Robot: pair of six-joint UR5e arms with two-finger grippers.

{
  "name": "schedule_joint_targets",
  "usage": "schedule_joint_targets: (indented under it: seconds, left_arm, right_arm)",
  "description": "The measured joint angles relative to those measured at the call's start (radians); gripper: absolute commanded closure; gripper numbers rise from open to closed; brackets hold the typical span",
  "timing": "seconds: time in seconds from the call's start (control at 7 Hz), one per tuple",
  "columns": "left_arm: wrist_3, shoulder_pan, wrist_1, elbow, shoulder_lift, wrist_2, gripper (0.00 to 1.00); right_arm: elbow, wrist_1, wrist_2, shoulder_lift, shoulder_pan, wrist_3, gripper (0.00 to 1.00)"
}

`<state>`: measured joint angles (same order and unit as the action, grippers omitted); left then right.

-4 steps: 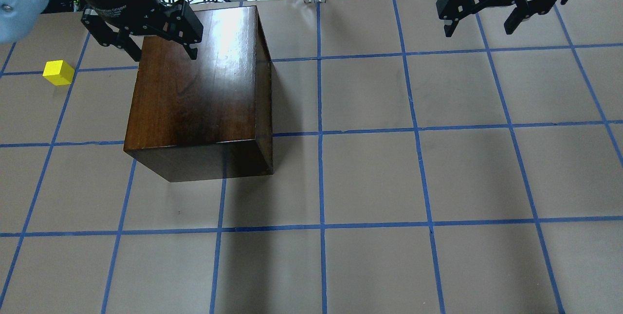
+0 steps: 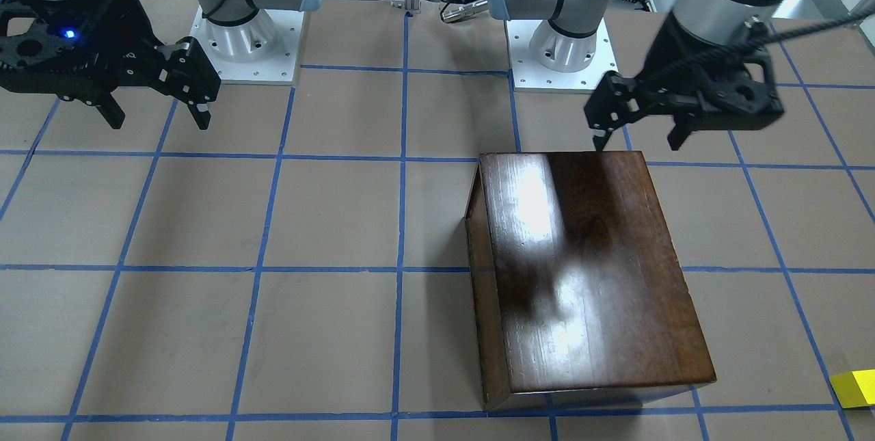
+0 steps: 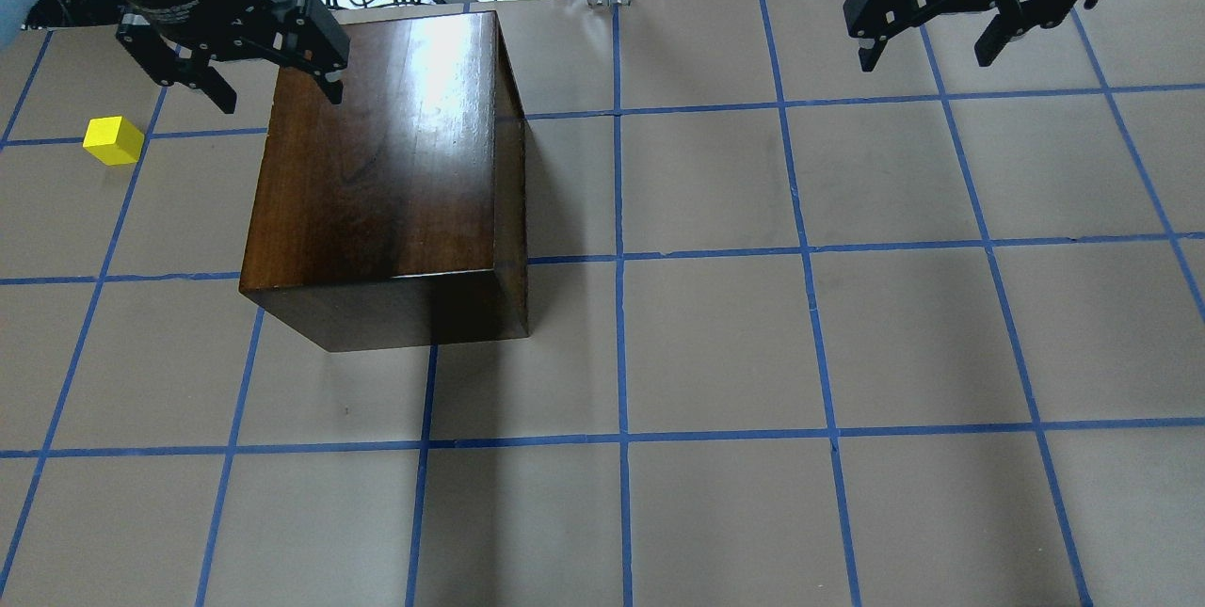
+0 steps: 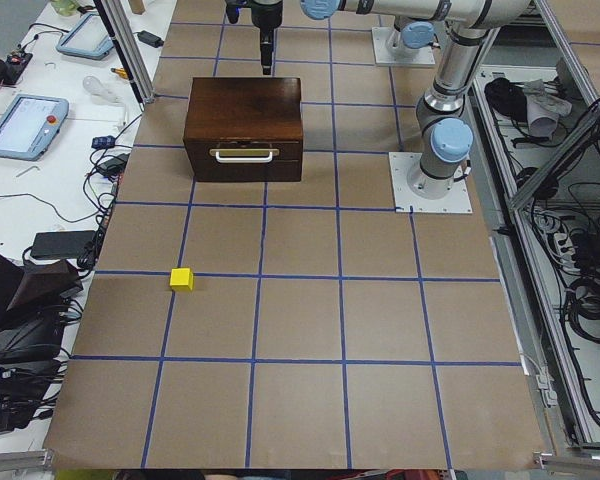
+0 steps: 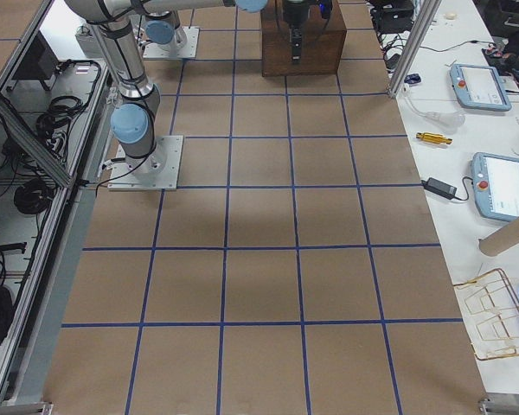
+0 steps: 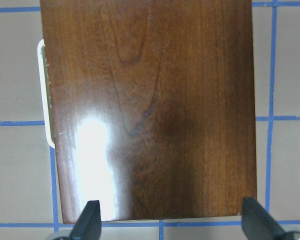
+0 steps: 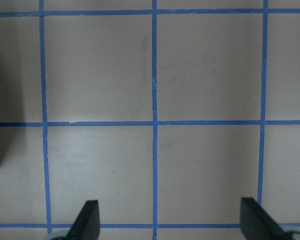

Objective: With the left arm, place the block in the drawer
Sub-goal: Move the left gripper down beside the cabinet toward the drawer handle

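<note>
Gloss streaks rectangular dark-wood box (image 3: 377, 165); yellow cube (image 3: 113, 139) nearby.

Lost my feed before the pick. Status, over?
Left gripper open, empty, above box. Right gripper open, idle. Block on table beside box, untouched. Drawer looks shut; needs opening first.

Open tabletop (image 3: 715, 343) rings the block (image 3: 113, 139) on every side; the box (image 3: 386, 155) stands well apart.
</note>
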<state>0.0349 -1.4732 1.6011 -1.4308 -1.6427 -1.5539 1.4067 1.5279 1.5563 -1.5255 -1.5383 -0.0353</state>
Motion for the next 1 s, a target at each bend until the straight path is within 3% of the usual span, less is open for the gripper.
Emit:
schedule_joint_targets:
  seconds: [0.57, 1.0]
  left_arm:
    - [0.199, 0.252, -0.008, -0.017, -0.12, 0.105, 0.0]
    - [0.325, 0.317, -0.077, -0.034, -0.237, 0.168, 0.0]
  right_arm:
    - [0.0, 0.0, 0.001, 0.001, 0.001, 0.0, 0.0]
    - [0.0, 0.0, 0.001, 0.0, 0.0, 0.0, 0.0]
